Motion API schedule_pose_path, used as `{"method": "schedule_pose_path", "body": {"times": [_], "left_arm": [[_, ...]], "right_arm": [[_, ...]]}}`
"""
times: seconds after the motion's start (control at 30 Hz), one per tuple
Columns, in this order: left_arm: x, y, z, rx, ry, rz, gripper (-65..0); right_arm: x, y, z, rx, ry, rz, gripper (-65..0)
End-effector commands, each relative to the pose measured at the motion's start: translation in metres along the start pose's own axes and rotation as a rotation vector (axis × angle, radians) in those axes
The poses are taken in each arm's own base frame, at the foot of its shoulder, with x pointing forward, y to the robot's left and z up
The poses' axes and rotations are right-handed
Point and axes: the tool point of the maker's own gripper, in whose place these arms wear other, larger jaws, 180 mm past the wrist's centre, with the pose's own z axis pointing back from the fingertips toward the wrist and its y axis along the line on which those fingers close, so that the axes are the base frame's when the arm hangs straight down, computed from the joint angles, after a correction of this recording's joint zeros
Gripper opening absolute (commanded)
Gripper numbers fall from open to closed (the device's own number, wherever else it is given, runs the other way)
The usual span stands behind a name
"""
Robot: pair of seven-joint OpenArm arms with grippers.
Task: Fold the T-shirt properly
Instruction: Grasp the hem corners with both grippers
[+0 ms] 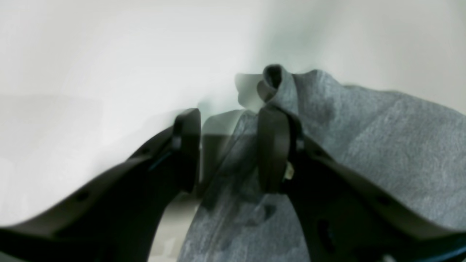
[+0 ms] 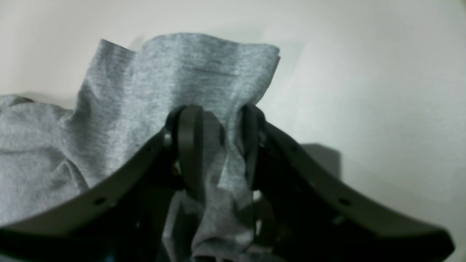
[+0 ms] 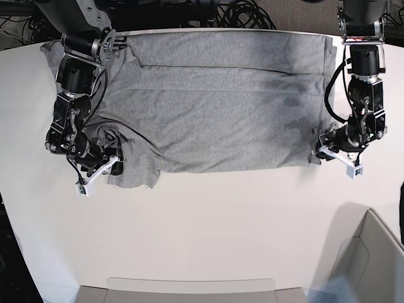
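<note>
The heather-grey T-shirt [image 3: 214, 107] lies spread across the far half of the white table [image 3: 221, 221], plain side up, with a fold line across its upper part. My right gripper [image 3: 108, 165] is at the shirt's near-left corner, by the sleeve. In the right wrist view it [image 2: 220, 112] is part open around a bunched fold of the shirt [image 2: 145, 80]. My left gripper [image 3: 319, 151] is at the shirt's near-right edge. In the left wrist view it [image 1: 229, 116] stands open, with the shirt's edge [image 1: 382, 145] lying partly in the gap and a rolled bit of cloth past one fingertip.
A light open box [image 3: 372, 259] stands at the near right corner. A flat pale tray [image 3: 189, 290] lies at the near edge. Cables [image 3: 240, 12] run behind the table's far edge.
</note>
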Motion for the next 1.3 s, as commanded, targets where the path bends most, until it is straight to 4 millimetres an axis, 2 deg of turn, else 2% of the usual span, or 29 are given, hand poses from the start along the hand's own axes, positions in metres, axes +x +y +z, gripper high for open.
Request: {"method": "schedule_pose_path", "body": {"times": [0.0, 0.13, 0.2, 0.33, 0.43, 0.53, 0.83, 0.93, 1.07, 1.13, 1.2, 1.27], "left_arm": [[0.016, 0.001, 0.007, -0.002, -0.030, -0.006, -39.7], [0.038, 0.026, 0.024, 0.014, -0.110, 0.104, -39.9], [0.042, 0.033, 0.030, 0.005, -0.129, 0.121, -39.9], [0.041, 0.018, 0.033, -0.053, -0.105, 0.037, -39.8], [0.031, 0.012, 0.023, -0.065, -0.082, 0.057, -39.8], [0.023, 0.014, 0.019, -0.063, -0.060, 0.075, -39.8], [0.022, 0.012, 0.016, -0.070, -0.064, 0.080, -39.8], [0.026, -0.002, 0.012, -0.089, -0.067, 0.055, -39.8], [0.022, -0.018, 0.005, -0.112, -0.048, 0.027, -39.8], [0.031, -0.031, 0.004, -0.137, -0.064, 0.028, -39.8], [0.035, -0.034, 0.002, -0.143, -0.065, 0.034, -39.8], [0.030, -0.030, -0.003, -0.138, -0.043, 0.057, -40.0]], "right_arm": [[-0.002, -0.005, 0.002, -0.025, 0.041, 0.018, -46.3], [-0.002, -0.005, 0.002, -0.025, 0.041, 0.018, -46.3], [-0.002, -0.008, 0.003, -0.031, 0.042, 0.020, -46.3], [-0.002, -0.011, 0.004, -0.035, 0.043, 0.022, -46.3], [-0.002, -0.011, 0.004, -0.035, 0.043, 0.022, -46.3], [-0.002, -0.011, 0.004, -0.035, 0.043, 0.022, -46.3], [-0.002, -0.011, 0.004, -0.035, 0.043, 0.022, -46.3], [-0.002, -0.010, 0.004, -0.034, 0.043, 0.022, -46.3], [-0.002, -0.009, 0.003, -0.033, 0.042, 0.021, -46.3], [0.000, -0.009, 0.003, -0.032, 0.036, 0.022, -46.3], [0.007, -0.007, 0.003, -0.029, 0.024, 0.024, -46.4], [0.010, -0.006, 0.003, -0.028, 0.018, 0.026, -46.4]]}}
